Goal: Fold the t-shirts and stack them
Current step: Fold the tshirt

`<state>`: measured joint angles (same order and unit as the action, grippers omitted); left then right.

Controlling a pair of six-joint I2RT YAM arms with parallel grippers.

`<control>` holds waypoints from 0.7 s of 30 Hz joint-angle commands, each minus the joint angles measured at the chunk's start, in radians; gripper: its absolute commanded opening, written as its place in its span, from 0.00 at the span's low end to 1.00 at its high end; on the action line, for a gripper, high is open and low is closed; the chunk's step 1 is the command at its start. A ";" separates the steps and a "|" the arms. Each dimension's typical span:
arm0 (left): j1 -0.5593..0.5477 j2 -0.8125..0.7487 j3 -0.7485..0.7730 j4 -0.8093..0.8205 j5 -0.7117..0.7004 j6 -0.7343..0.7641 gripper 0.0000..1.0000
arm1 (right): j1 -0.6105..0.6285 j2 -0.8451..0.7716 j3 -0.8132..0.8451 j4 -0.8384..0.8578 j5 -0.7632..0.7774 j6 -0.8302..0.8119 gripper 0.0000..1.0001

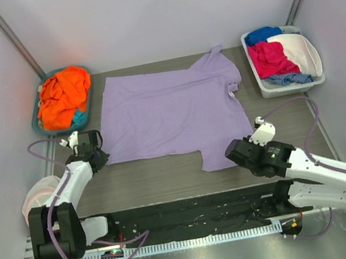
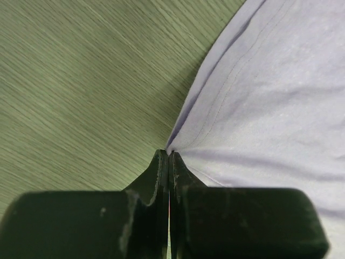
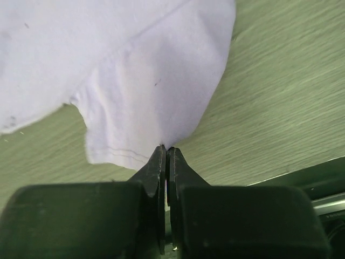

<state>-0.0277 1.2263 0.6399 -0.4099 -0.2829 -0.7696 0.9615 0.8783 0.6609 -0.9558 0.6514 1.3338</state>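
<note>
A large lavender t-shirt (image 1: 170,113) lies spread flat on the wooden table, its neck toward the right. My left gripper (image 1: 101,156) is shut on the shirt's near-left hem corner; in the left wrist view the cloth (image 2: 269,97) fans out from the gripper (image 2: 170,154). My right gripper (image 1: 231,153) is shut on the near sleeve's edge, and the sleeve (image 3: 156,91) rises from the gripper (image 3: 166,148) in the right wrist view. An orange t-shirt (image 1: 64,94) lies heaped over a teal one (image 1: 79,118) in the left basket.
A teal basket (image 1: 41,85) stands at the back left. A white bin (image 1: 286,88) at the back right holds blue, pink and white cloth. Grey walls close in both sides. A black rail (image 1: 194,215) runs along the near edge.
</note>
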 commanded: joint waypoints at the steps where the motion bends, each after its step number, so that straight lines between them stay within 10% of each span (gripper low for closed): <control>1: 0.009 -0.053 0.032 -0.052 -0.048 0.021 0.00 | 0.005 -0.033 0.080 -0.139 0.139 0.024 0.01; 21: 0.008 -0.280 -0.040 -0.191 -0.033 0.001 0.00 | 0.005 -0.214 0.221 -0.443 0.218 0.122 0.01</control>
<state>-0.0261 0.9920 0.6109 -0.5655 -0.2958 -0.7570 0.9615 0.6872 0.8299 -1.3045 0.7910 1.4101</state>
